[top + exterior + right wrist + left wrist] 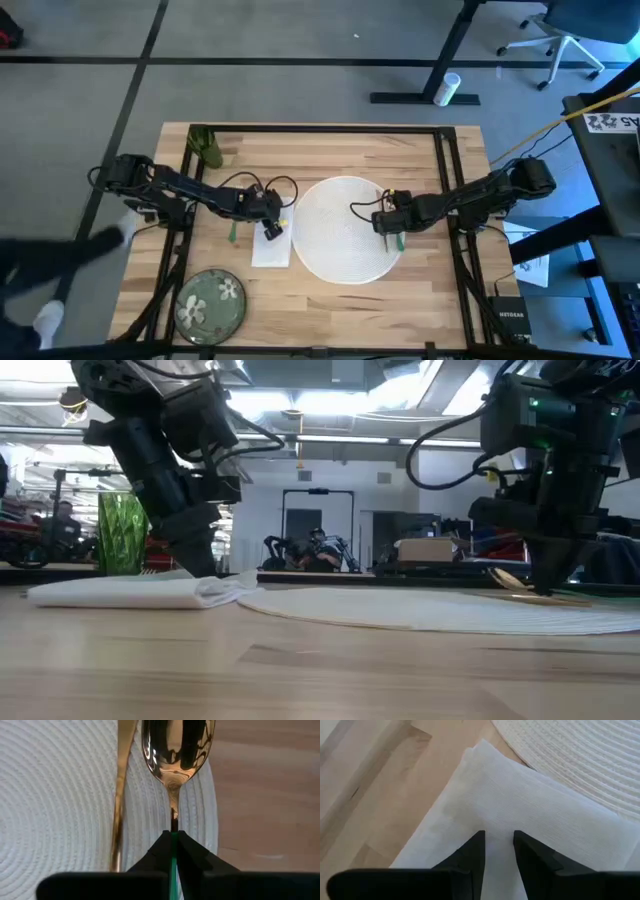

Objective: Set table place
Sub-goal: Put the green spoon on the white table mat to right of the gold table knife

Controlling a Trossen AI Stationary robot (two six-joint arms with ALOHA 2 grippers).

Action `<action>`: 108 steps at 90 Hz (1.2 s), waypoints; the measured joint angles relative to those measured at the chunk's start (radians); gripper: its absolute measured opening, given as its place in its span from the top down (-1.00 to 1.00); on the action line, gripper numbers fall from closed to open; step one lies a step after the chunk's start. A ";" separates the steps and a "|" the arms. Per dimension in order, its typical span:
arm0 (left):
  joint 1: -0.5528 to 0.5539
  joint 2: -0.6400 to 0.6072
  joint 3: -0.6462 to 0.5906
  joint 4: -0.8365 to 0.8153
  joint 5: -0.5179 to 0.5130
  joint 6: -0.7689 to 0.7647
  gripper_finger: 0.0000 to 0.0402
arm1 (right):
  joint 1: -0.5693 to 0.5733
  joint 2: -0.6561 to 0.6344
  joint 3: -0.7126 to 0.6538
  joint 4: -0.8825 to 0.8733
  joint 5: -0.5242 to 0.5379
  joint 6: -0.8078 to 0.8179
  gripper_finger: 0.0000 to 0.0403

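Observation:
The round white woven placemat (340, 228) lies mid-table. The white napkin (272, 247) lies folded beside its left edge. My left gripper (499, 836) points down over the napkin (520, 805), fingers slightly open. My right gripper (173, 834) is at the placemat's right edge (392, 236), shut on a gold spoon (177, 745). A second gold utensil (118, 810) lies on the mat beside it. A green fork (232, 233) lies left of the napkin. The green cup (207, 148) stands at the far left corner. The green floral plate (212, 302) rests near the front left. My left gripper's fingertips (475, 842) stand over the napkin near its far end, one on each side of a strip of cloth; I cannot tell whether they touch it. My right gripper pinches the spoon's thin handle (173, 817) just behind the bowl, between its two fingers, which lie along the handle. A green strip (173, 865) runs back between the fingers. The bowl (507, 576) sits low over the placemat.
Black frame bars (448, 170) run along the table's sides. A person's blurred dark leg and white shoe show on the floor left of the table. Bare wood (350, 310) lies in front of the placemat and right of the plate.

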 joint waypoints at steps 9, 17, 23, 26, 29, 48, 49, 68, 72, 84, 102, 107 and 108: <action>0.000 0.000 0.000 0.000 0.000 0.000 0.56 | 0.000 0.000 0.000 0.009 -0.002 0.000 1.00; 0.000 0.000 0.000 0.000 0.000 0.000 0.56 | 0.000 0.000 0.000 0.011 -0.002 0.000 1.00; 0.000 0.000 0.000 0.000 0.000 0.000 0.56 | 0.000 0.000 0.000 0.011 -0.002 0.000 0.99; 0.000 0.000 0.000 0.000 0.000 0.000 0.56 | 0.000 0.000 0.000 0.011 -0.002 0.000 0.98; 0.000 0.000 0.000 0.001 0.000 0.000 0.56 | 0.000 0.000 0.000 0.011 -0.002 -0.001 0.97; 0.000 0.000 0.000 0.002 0.000 0.006 0.56 | 0.000 0.000 0.000 0.012 -0.001 -0.002 0.86; 0.000 0.000 0.000 0.002 0.000 0.006 0.56 | 0.000 0.000 0.000 0.012 -0.001 -0.002 0.85; 0.000 0.000 0.000 0.003 0.000 0.007 0.56 | 0.000 0.000 0.000 0.015 0.004 -0.009 0.83; 0.000 0.000 0.000 0.003 0.000 0.008 0.56 | 0.000 0.000 0.000 0.016 0.006 -0.018 0.83; 0.000 0.000 0.000 0.003 0.000 0.008 0.56 | 0.000 0.000 0.000 0.019 0.024 -0.026 0.83; 0.000 0.000 0.000 0.003 0.000 0.011 0.56 | 0.000 0.000 0.006 0.016 0.059 -0.148 0.83; 0.000 0.000 0.000 0.002 0.000 0.011 0.56 | 0.000 0.000 0.020 0.008 0.046 -0.215 0.86; 0.000 0.000 0.000 0.002 0.000 0.011 0.56 | 0.000 0.000 0.023 0.006 0.041 -0.226 0.87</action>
